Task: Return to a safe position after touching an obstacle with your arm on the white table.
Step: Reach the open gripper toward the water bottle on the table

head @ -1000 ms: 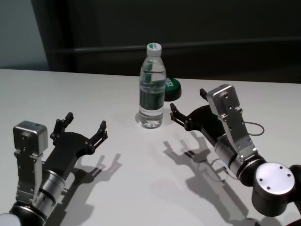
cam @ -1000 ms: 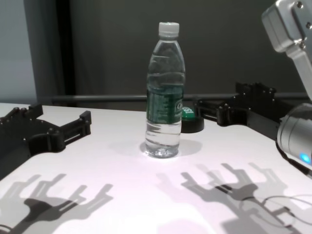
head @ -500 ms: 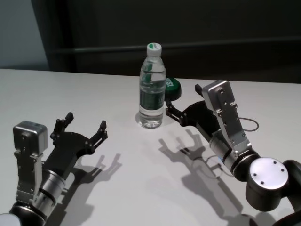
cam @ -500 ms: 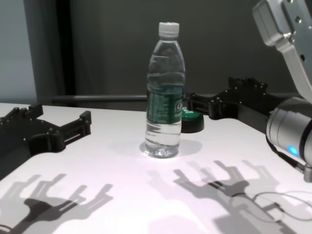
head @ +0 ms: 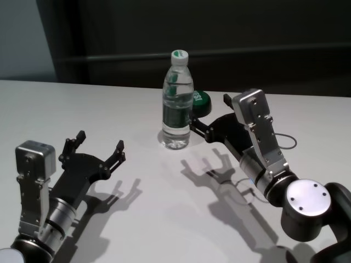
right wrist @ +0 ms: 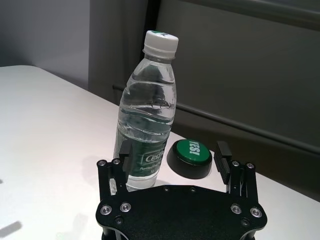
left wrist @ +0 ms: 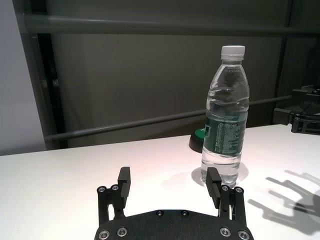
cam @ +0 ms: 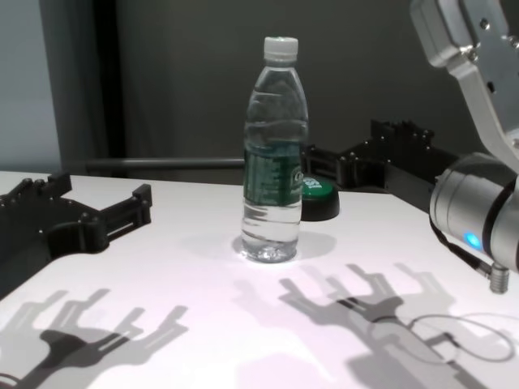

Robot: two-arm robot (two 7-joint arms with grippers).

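A robot test lab, by its look. A bare white tabletop [head: 109,104] stands before dark wall panels [head: 230,33], a green push-button [right wrist: 189,156] at 12 o'clock

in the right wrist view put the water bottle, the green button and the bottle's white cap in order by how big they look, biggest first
1. Water bottle: by far the largest, standing upright on the white table.
2. Green button: low and wide; it seems to sit farther back, so its true size is unsure.
3. White cap: smallest.

clear bottle [head: 177,104] upright, mid white table [head: 109,109]
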